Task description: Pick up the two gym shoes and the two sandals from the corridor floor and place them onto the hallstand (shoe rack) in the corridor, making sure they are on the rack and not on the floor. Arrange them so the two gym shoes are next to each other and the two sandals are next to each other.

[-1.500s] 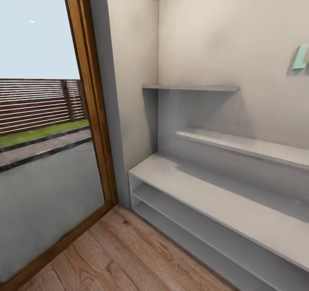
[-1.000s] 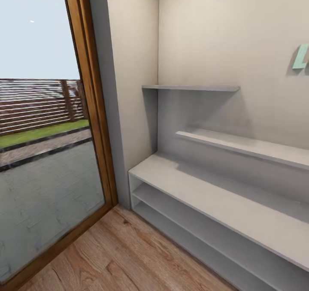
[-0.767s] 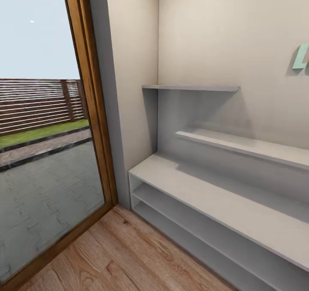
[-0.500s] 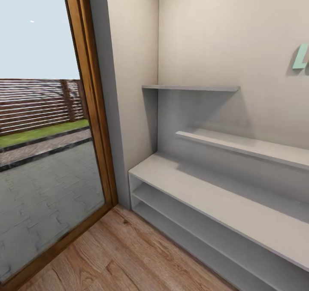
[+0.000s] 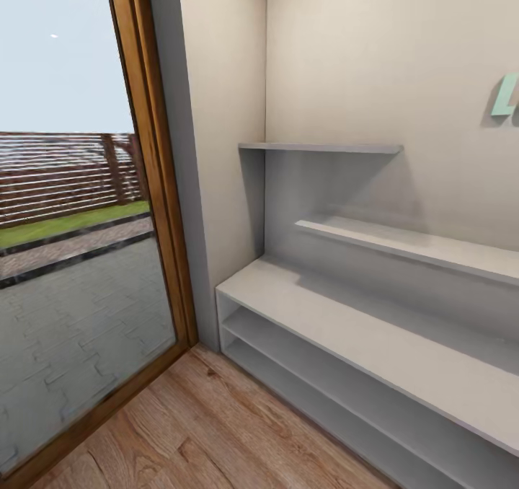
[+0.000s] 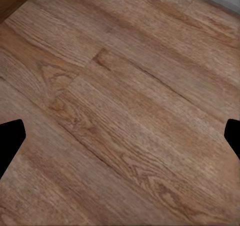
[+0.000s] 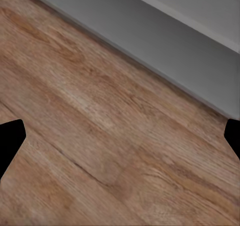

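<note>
**Rack ahead, tools spread wide over bare planks**

The hallstand (image 5: pixel 375 330) stands straight ahead and runs off toward the right in the head view: a light grey, matte unit with a low wide bench top, two open shelves beneath it, and staggered wall shelves (image 5: pixel 324 147) above. Its long axis follows the beige wall, and its near end sits just beside a wood-framed glass door (image 5: pixel 151 172) that looks out on paving and a slatted fence. Every shelf that shows is bare.

The corridor floor (image 5: pixel 209 431) is light brown wood-grain plank, smooth and slightly glossy. The left tool (image 6: pixel 120 136) hangs over plain planks, its dark fingertips far apart with nothing between them. The right tool (image 7: pixel 120 136) is equally wide and holds nothing; a grey edge, probably the rack's base, crosses its view, so the right arm is likely the nearer one to the rack.

No gym shoes or sandals lie on the stretch of floor in these views. My judgement is that the coming move depends on turning away from the rack to find them.
</note>
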